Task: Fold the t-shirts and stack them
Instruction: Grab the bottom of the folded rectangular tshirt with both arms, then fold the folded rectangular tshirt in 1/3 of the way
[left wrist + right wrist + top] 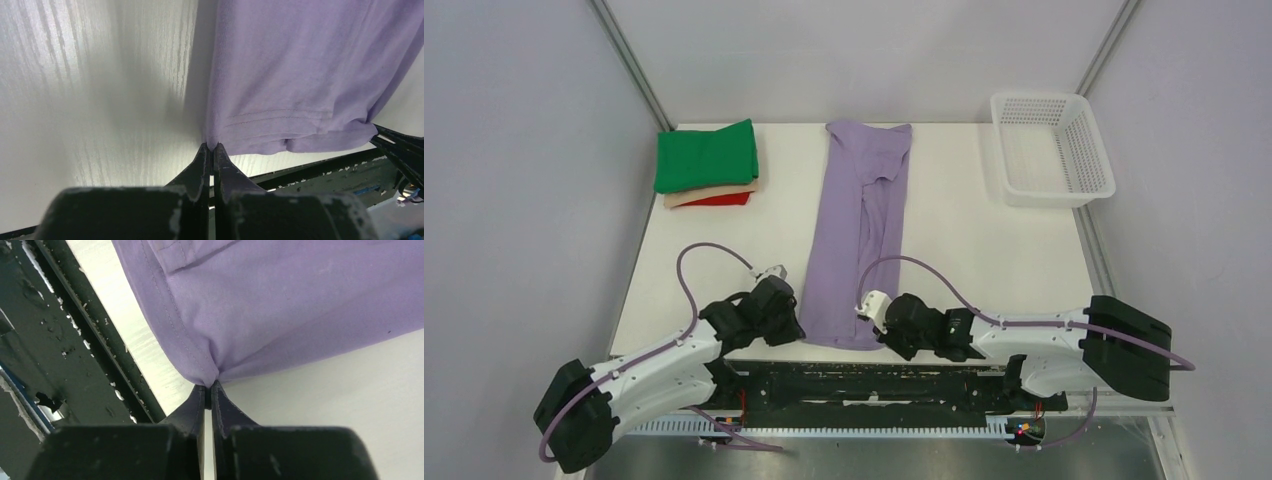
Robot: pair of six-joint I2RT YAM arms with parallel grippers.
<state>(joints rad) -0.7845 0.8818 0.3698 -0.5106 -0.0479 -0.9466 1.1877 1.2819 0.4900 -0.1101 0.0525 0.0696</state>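
Note:
The lavender-purple t-shirt [856,230] lies in a long narrow strip down the middle of the table, its sides folded inward, its hem at the near edge. My left gripper [796,322] is shut on the hem's left corner [215,142]. My right gripper [869,318] is shut on the hem's right corner [207,377]. Both corners are pinched at the fingertips, low over the table. A stack of folded shirts, green [706,156] on beige [714,190] on red [720,200], sits at the back left.
A white plastic mesh basket [1050,148] stands at the back right. The table [984,250] is white. A black rail [874,385] runs along the near edge, right below the hem.

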